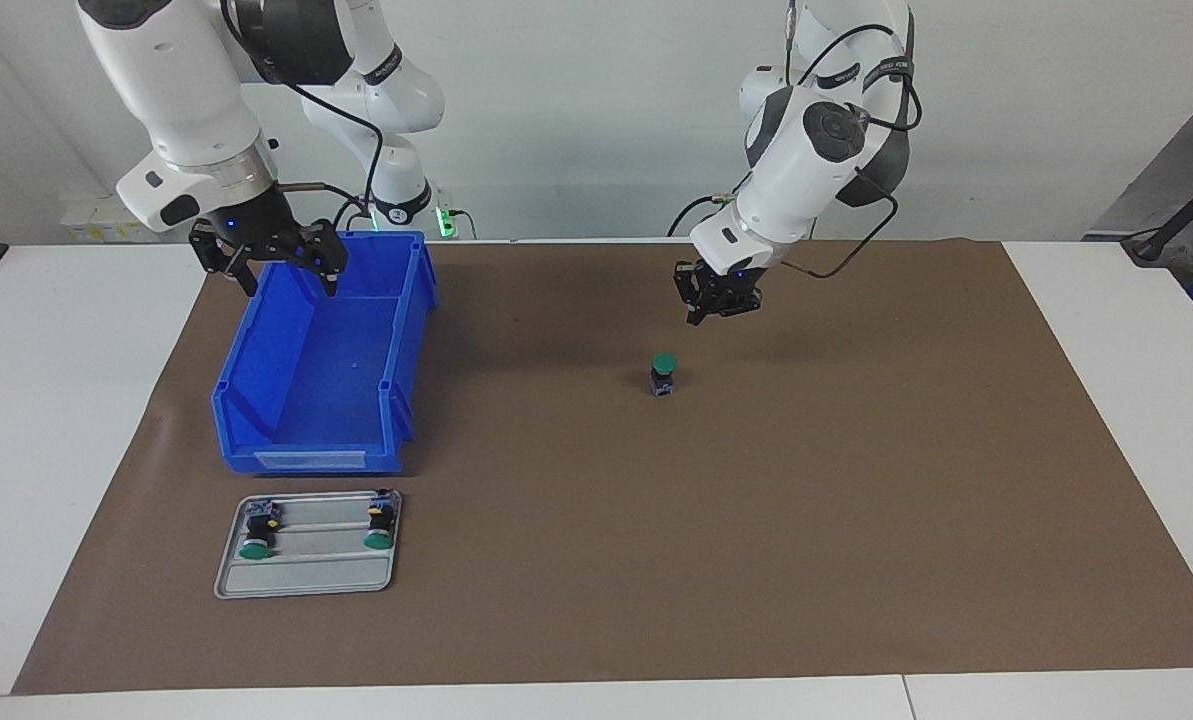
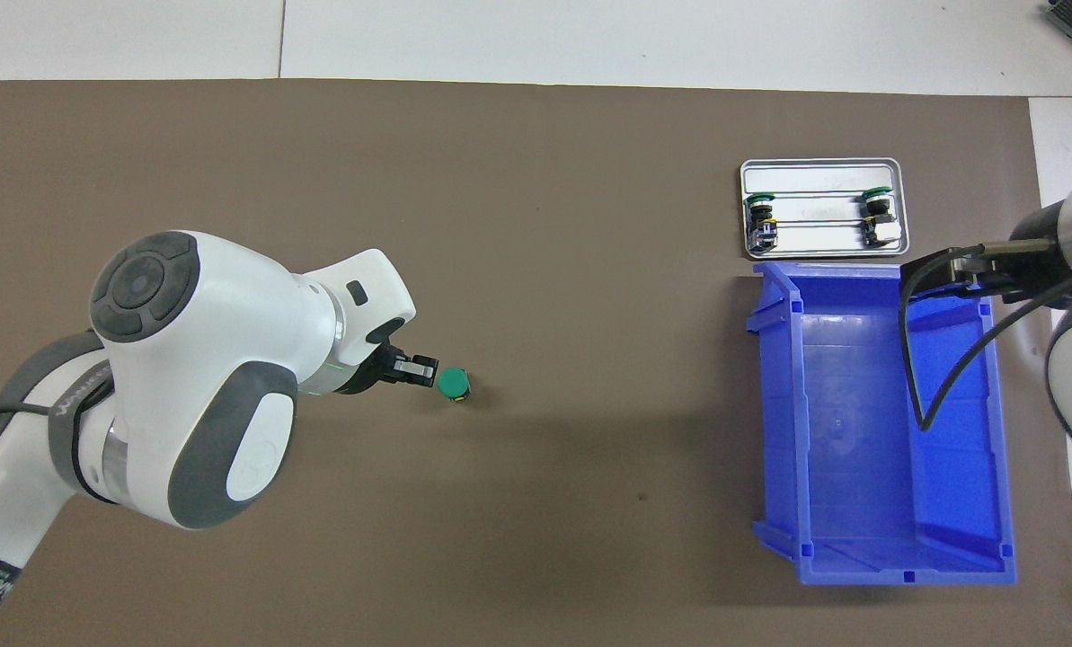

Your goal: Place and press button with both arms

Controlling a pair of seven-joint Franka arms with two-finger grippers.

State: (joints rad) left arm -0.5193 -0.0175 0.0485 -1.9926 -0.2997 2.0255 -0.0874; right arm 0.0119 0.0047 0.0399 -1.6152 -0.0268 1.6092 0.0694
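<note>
One button with a green cap stands upright on the brown mat near the middle of the table, and it also shows in the overhead view. My left gripper hangs over the mat just beside the button, toward the left arm's end, and does not touch it. It shows in the overhead view too. My right gripper is open and empty, raised over the blue bin at the end farthest from the robots, and is partly seen from overhead.
A grey metal tray lies on the mat, farther from the robots than the bin, with two more green-capped buttons on their sides in it. The blue bin holds nothing. White table borders the mat.
</note>
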